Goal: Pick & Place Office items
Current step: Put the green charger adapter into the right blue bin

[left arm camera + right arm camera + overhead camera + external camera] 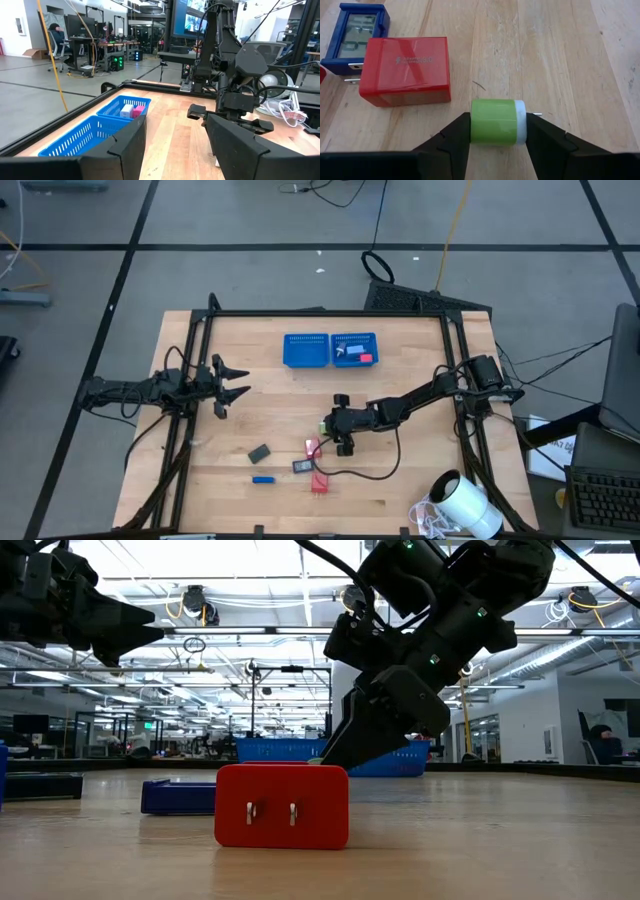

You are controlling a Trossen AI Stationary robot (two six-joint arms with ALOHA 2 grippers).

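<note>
Nearest the table's front edge lie pieces I have not touched: a red block (319, 484), a small blue piece (262, 479), a dark grey one (260, 452). Mid-table, my right gripper (494, 131) pinches a green-and-white piece (498, 122) beside a red charger (405, 70). My left gripper (232, 381), spread wide, waits at the left. Farthest, the blue tray (305, 350) holds only a few items, so most remains, I judge.

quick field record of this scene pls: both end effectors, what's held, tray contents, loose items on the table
right end effector: low at table centre, shut on green plug
left end effector: open, waiting over the table's left side, holding nothing
blue tray: far side; right compartment holds a white piece and a pink piece, left compartment looks bare
loose items: red plug, blue block, grey block, blue stick
</note>
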